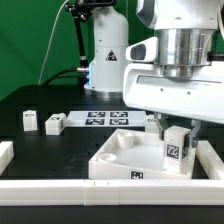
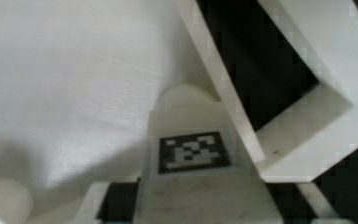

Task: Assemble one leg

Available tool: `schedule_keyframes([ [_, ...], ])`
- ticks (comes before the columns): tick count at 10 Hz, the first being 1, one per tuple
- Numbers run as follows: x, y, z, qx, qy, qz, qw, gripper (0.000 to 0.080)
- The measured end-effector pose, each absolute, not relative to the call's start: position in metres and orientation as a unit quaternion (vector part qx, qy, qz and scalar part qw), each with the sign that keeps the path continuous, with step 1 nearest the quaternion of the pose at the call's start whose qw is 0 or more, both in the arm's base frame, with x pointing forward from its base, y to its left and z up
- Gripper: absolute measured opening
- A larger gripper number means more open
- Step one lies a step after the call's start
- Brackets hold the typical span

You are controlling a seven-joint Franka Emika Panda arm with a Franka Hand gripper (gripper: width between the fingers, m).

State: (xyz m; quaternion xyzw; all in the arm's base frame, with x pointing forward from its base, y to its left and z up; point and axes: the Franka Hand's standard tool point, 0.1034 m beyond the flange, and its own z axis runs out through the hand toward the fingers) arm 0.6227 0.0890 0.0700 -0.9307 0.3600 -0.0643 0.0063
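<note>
My gripper is shut on the leg, a small white block with a black-and-white tag facing the camera. It holds the leg upright at the near right corner of the large white tray; whether the leg touches the tray cannot be told. In the wrist view the leg runs out from between my gripper over the tray's flat floor, beside its raised rim.
Two more small white legs lie on the black table at the exterior view's left. The marker board lies behind the tray. White barrier walls run along the front and the right.
</note>
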Motion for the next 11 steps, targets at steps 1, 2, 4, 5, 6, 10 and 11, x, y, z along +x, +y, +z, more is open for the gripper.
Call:
schedule_keyframes([
  [1, 0.6226, 0.0896, 0.0698, -0.931, 0.359, -0.064, 0.007, 0.0303],
  [2, 0.6225, 0.0898, 0.0696, -0.931, 0.359, -0.064, 0.007, 0.0388],
  [4, 0.6224, 0.0898, 0.0695, -0.931, 0.359, -0.064, 0.007, 0.0561],
  [5, 0.6224, 0.0898, 0.0694, -0.931, 0.359, -0.064, 0.007, 0.0634],
  [6, 0.6224, 0.0898, 0.0694, -0.931, 0.359, -0.064, 0.007, 0.0646],
  [10, 0.6224, 0.0898, 0.0693, -0.931, 0.359, -0.064, 0.007, 0.0649],
  [11, 0.6224, 0.0898, 0.0693, -0.931, 0.359, -0.064, 0.007, 0.0649],
])
